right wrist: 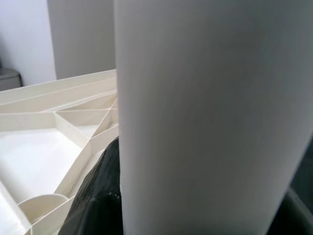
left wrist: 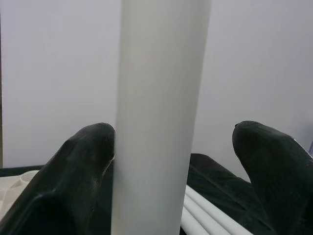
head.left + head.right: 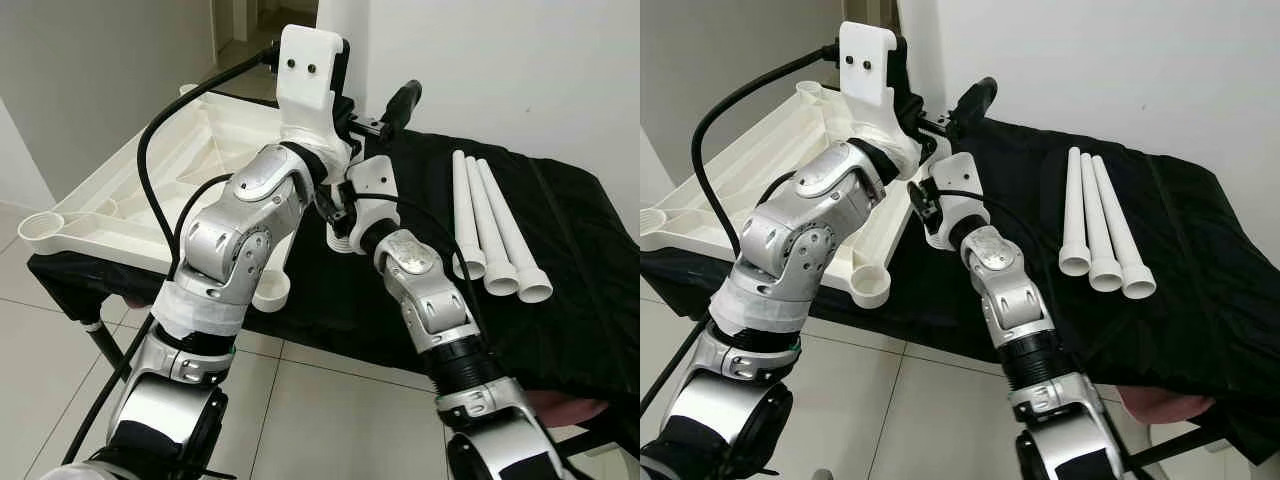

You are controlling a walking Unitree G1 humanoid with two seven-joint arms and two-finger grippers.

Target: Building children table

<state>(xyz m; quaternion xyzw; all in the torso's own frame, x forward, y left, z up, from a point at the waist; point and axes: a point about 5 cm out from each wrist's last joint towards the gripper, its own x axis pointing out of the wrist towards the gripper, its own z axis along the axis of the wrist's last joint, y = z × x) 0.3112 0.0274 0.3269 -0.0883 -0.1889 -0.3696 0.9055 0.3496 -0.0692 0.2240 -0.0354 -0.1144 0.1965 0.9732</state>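
Observation:
The white table top (image 3: 120,200) lies upside down on the left of the black-draped table (image 3: 560,300), with round leg sockets (image 3: 270,293) at its corners. Both arms are raised over the middle. A white table leg (image 2: 156,122) stands upright between the fingers of my left gripper (image 2: 173,132), which is open: one finger (image 2: 93,147) touches the leg, the other stays apart. My right gripper (image 3: 350,200) is lower down, shut on the same leg (image 1: 210,122). The leg's flared end (image 3: 343,243) shows below the right wrist. The arms hide most of the leg in the eye views.
Three more white legs (image 3: 490,230) lie side by side on the black cloth at the right, flared ends toward me. A white wall runs behind the table. Tiled floor (image 3: 300,400) lies in front, and a doorway opens at the back left.

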